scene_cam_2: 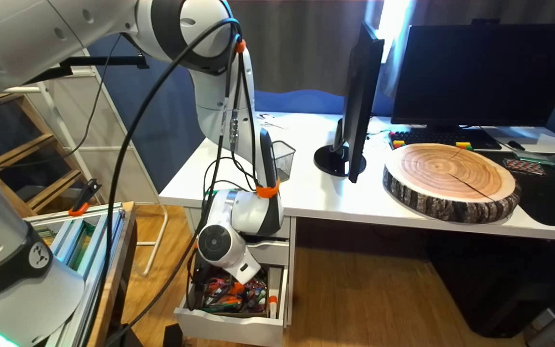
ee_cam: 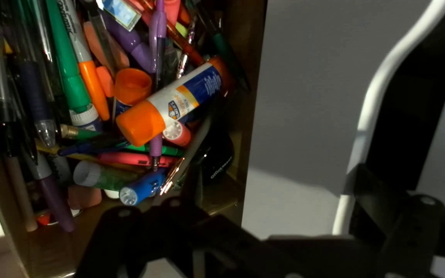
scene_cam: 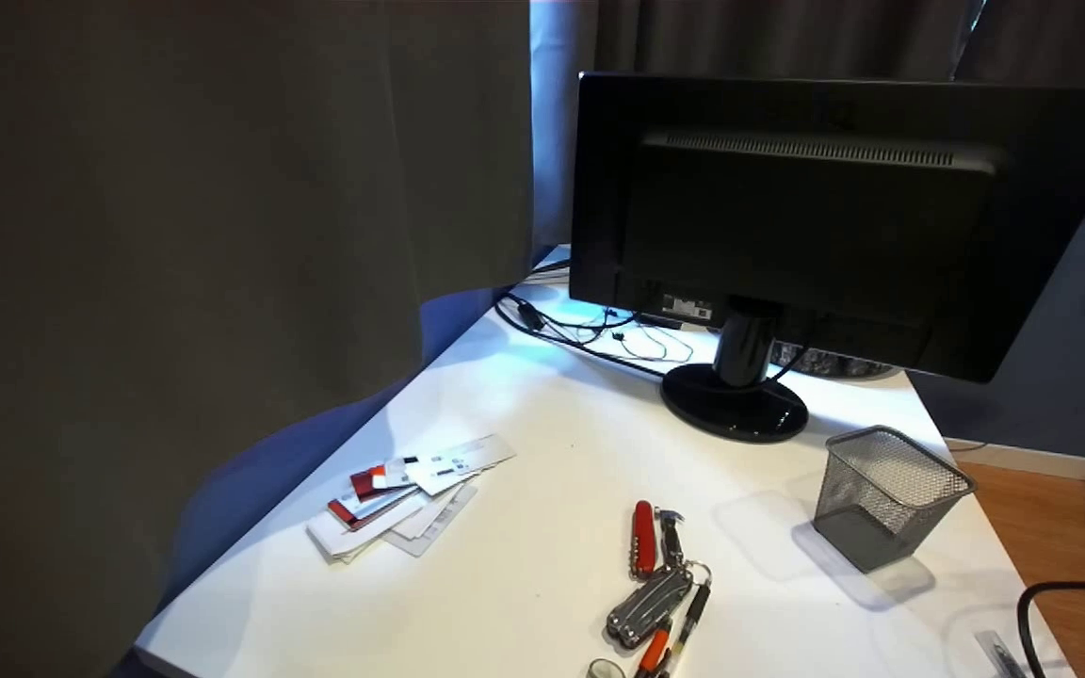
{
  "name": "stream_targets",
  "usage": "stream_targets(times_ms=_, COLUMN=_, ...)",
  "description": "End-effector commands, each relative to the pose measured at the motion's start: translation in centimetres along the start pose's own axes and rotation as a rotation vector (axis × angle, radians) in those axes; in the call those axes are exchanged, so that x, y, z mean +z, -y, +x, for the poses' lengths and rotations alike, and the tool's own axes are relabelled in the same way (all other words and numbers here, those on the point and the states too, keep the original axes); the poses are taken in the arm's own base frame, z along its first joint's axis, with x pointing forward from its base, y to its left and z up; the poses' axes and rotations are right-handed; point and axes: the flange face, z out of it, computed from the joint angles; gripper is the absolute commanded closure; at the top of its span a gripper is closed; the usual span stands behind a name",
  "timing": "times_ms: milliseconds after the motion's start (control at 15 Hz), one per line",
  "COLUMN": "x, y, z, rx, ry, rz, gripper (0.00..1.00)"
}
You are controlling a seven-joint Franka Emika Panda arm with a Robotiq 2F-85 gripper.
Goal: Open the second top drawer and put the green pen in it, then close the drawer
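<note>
"The jaws?"
"Spread wide in my wrist view, at seven and four o'clock, tips lost in darkness over the open drawer (scene_cam_2: 231,330)."
"The task's thing?"
"A green pen (ee_cam: 66,63) lies at ten o'clock in the box (ee_cam: 50,251), upper end cut off; whether it's the one, I cannot tell."

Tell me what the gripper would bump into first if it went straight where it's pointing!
Probably the open drawer: in the wrist view, a pale panel and a curved white edge lie in front of the gripper, beside the box of pens. Depth is unclear, so the box could come first.
</note>
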Motion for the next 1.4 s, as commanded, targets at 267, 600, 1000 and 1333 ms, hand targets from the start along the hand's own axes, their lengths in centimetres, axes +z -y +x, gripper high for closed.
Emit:
stream_targets(times_ms=267, x=1.3, y=0.2, z=-0.1, rx=0.080, ry=0.000, rz=0.010, gripper=0.00)
stream_targets(times_ms=600, x=2.0, y=0.8, z=-0.2, rx=0.141, ry=0.009, rz=0.056, gripper=0.00)
stream_targets(times_ms=1000, x=2.1, y=-0.5, z=-0.1, rx=0.112, ry=0.007, rz=-0.047, gripper=0.00)
stream_targets(times_ms=1333, x=0.7, y=-0.6, z=0.5, rx=0.065, ry=-0.001, rz=-0.147, gripper=0.00)
